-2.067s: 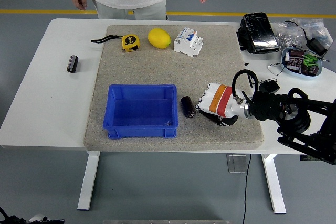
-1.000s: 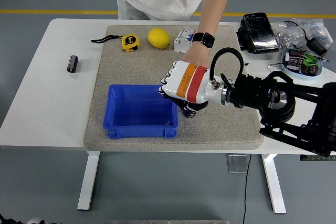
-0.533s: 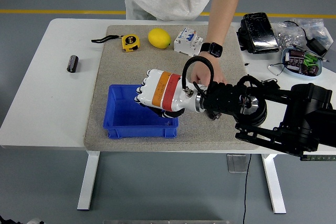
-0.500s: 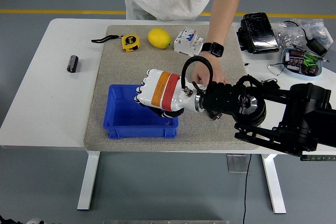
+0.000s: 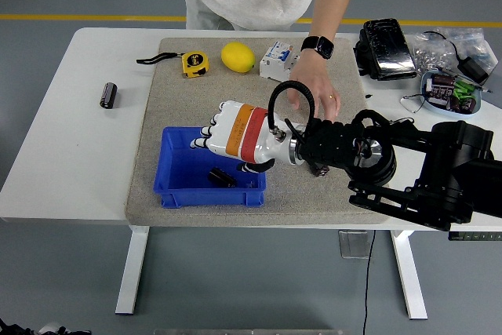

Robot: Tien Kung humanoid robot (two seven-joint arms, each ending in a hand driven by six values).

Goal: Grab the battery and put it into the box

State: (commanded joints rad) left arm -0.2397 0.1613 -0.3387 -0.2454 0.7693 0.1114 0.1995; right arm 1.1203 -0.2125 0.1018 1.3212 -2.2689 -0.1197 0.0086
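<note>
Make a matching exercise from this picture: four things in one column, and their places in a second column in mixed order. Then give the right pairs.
Things:
1. lemon
2. battery
3. tape measure
4. right hand

Places:
A. lying inside the blue box
B. above the blue box, fingers open
C. at the mat's far edge, between the tape measure and the white breaker
D. at the mat's far edge, left of the lemon

Pairs: 1-C, 2-A, 3-D, 4-B
</note>
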